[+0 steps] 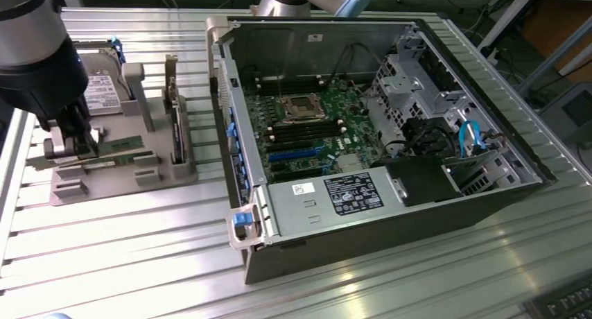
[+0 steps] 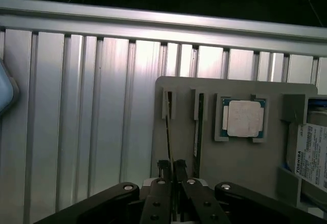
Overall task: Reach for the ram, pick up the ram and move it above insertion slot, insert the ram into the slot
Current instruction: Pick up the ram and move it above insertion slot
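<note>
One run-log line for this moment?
phase: lift | tool: shut on ram | ram: on edge, lifted out of gray holder

The hand (image 2: 172, 169) hides one end of the ram (image 2: 169, 132).

You're looking at a ribbed aluminium table (image 1: 120, 256), with bright glare across its slats. At the exterior view's right stand metal desk legs (image 1: 514, 17), and a keyboard (image 1: 566, 304) sits in the corner.

Neighbouring stick (image 2: 197, 127) close beside ram (image 2: 169, 132), case (image 1: 315, 41) open-topped
</note>
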Robot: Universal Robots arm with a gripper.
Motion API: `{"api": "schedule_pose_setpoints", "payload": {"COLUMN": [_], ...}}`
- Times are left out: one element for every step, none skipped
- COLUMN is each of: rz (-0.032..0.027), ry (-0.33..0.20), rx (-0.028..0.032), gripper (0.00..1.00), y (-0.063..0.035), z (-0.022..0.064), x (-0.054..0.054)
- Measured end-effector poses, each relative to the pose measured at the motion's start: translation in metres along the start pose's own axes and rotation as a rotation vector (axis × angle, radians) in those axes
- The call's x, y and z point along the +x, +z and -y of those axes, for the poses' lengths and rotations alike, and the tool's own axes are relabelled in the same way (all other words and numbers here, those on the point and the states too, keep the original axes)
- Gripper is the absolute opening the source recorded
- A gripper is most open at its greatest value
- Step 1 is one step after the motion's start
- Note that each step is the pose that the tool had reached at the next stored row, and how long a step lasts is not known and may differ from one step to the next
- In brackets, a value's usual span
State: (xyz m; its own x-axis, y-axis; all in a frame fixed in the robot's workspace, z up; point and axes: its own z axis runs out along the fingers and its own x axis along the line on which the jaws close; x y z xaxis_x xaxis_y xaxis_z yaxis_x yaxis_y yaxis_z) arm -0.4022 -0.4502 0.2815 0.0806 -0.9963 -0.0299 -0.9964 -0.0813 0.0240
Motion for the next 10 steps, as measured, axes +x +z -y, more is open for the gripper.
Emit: {"api": "schedule_pose_setpoints", "payload": {"rz": [0.0000,0.0000,0.0000,0.0001,0.0003,0.0005,0.0009,0.0012,0.0017,0.0023], "ry": [0.000,0.000,0.000,0.002,0.004,0.007,0.012,0.016,0.021,0.028], "rx": [-0.0001,0.0000,-0.0001,-0.0001,0.0001,0.0001,0.0003,0.0005,0.0007,0.0009], "gripper": [0.14,0.14,0.14,0.14,0.14,0.14,0.14,0.14,0.14,0.14], "y": [-0.0078,-0.0135,-0.0169,-0.0200,-0.0224,-0.0239,-0.0254,-0.0265,-0.0281,-0.0303], "z": [-0.0002,-0.0003,-0.0004,-0.0005,-0.0006,-0.0006,-0.0006,-0.0006,-0.0007,-0.0007], "x": [0.000,0.000,-0.001,-0.001,-0.001,-0.001,-0.001,-0.001,-0.001,-0.001]}}
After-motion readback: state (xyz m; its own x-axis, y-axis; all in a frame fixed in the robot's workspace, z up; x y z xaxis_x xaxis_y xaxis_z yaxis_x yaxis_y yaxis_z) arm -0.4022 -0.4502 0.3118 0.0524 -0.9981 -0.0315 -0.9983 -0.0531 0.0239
